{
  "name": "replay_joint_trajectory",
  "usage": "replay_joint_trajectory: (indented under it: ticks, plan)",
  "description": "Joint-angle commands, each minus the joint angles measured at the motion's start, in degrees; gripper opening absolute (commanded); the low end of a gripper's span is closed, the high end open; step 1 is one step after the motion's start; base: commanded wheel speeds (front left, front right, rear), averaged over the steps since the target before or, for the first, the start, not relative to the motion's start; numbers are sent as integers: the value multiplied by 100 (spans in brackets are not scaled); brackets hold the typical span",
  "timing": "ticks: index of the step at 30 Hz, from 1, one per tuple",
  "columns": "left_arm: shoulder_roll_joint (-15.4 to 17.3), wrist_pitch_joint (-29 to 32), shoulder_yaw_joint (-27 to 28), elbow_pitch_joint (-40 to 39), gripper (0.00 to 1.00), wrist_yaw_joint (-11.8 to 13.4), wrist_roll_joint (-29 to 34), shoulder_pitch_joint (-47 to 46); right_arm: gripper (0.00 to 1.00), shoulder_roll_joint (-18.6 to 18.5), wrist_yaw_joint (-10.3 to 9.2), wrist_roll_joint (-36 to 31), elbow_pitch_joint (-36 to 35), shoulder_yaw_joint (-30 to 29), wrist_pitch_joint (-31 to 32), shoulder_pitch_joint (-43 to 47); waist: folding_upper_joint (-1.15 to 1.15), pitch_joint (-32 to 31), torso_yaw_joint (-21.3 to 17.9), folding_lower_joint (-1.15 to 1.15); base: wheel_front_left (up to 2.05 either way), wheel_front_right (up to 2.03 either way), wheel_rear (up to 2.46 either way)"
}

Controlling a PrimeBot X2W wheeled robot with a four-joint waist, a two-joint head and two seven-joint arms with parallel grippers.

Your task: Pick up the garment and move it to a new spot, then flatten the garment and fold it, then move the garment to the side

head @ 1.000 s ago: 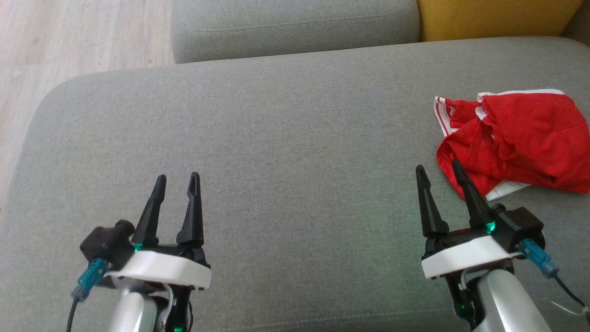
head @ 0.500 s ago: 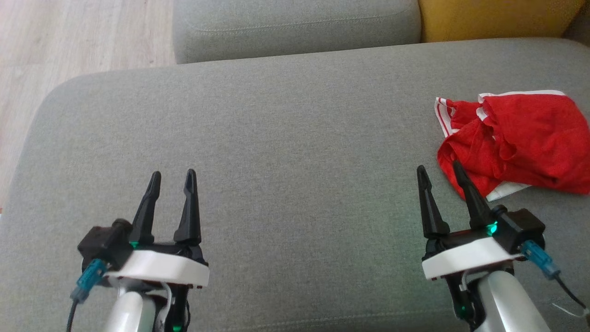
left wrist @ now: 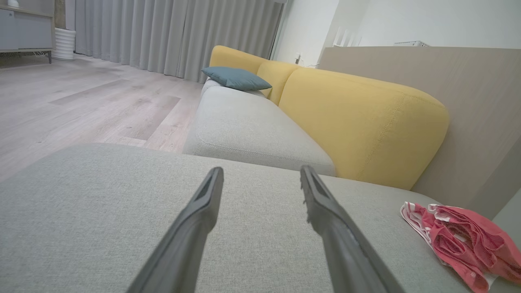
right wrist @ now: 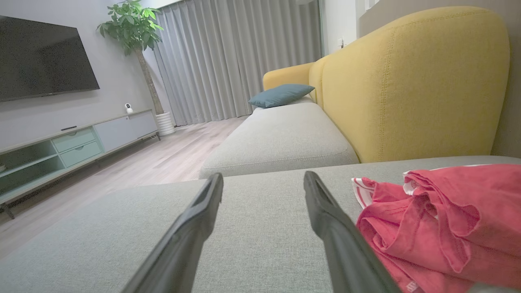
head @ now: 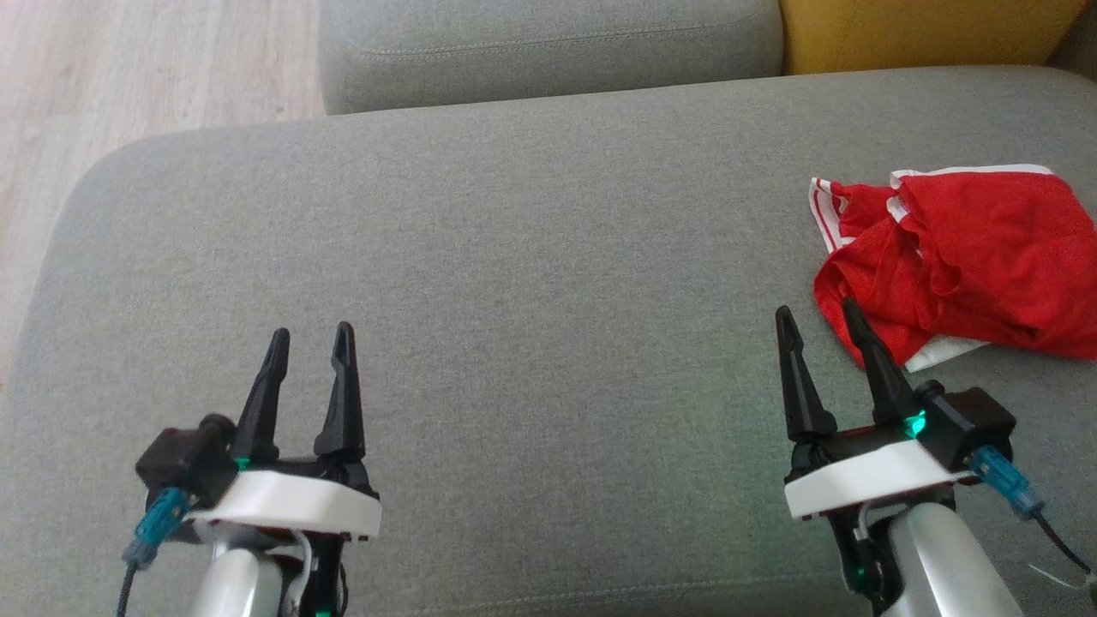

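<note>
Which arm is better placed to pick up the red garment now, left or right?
Probably the right. The right gripper stands open just beside the crumpled garment on the grey cushion; the left gripper, also open, is far away across the cushion.

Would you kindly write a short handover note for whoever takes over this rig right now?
Left hand: open, empty, over the bare seat.
Right hand: open, empty, just beside the garment.
The garment lies in a crumpled red heap on the right of the seat.
Done: nothing yet.
Left: pick it up, move it, flatten, fold, set aside.
</note>
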Motion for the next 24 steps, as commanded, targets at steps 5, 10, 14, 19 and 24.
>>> replay_joint_trajectory:
  ticks: [5,10,14,19,24]
  plan:
    - [43,-29,308,-297,100,-114,-100,-147,100,33,37,86,-210,162,-62,-197,0,15,-6,0,0,0,0]
    - [43,-29,393,-361,100,-126,-37,-130,100,33,37,115,-221,154,-62,-216,0,38,-10,0,0,0,0]
    - [43,-29,407,-347,100,-109,-28,-115,100,33,37,138,-218,159,-62,-215,0,39,-10,0,0,0,0]
    - [43,-29,379,-335,100,-96,-31,-110,100,33,37,160,-214,182,-62,-209,0,48,-5,0,0,0,0]
    - [43,-29,375,-339,100,-83,-18,-107,100,33,37,163,-208,200,-62,-207,0,43,0,0,0,0,0]
